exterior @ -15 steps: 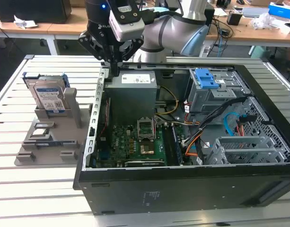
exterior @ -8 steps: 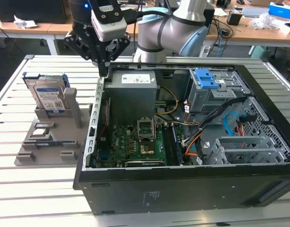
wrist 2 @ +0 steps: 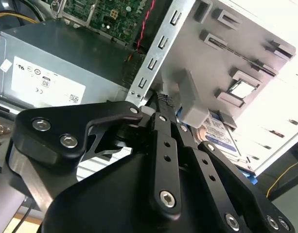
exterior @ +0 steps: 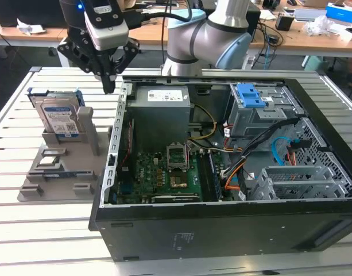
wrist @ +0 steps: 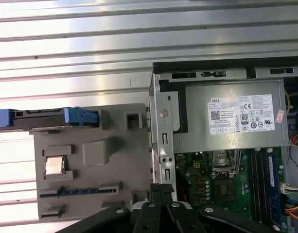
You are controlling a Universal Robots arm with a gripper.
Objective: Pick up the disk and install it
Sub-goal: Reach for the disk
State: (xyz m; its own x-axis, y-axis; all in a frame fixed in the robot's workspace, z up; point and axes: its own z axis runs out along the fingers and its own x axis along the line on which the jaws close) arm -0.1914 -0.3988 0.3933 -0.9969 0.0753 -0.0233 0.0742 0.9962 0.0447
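Note:
The disk [exterior: 60,118] stands on edge in a grey holder [exterior: 58,175] at the exterior view's left, its white-and-blue label facing the camera and a blue carrier frame around it. My black gripper [exterior: 109,86] hangs above the gap between that holder and the open computer case [exterior: 221,230], to the disk's right and higher. Its fingers are shut together with nothing between them. In the first wrist view the disk [wrist: 42,118] is seen edge-on beyond the gripper [wrist: 161,188]. The second wrist view shows the disk [wrist 2: 220,135] past the gripper [wrist 2: 161,99].
The case lies open on a slatted metal table [exterior: 26,230]. Inside are a grey power supply [exterior: 162,112] with a white sticker, a green motherboard [exterior: 164,172], cables and a drive bay with a blue latch [exterior: 250,96]. Desks with clutter stand behind.

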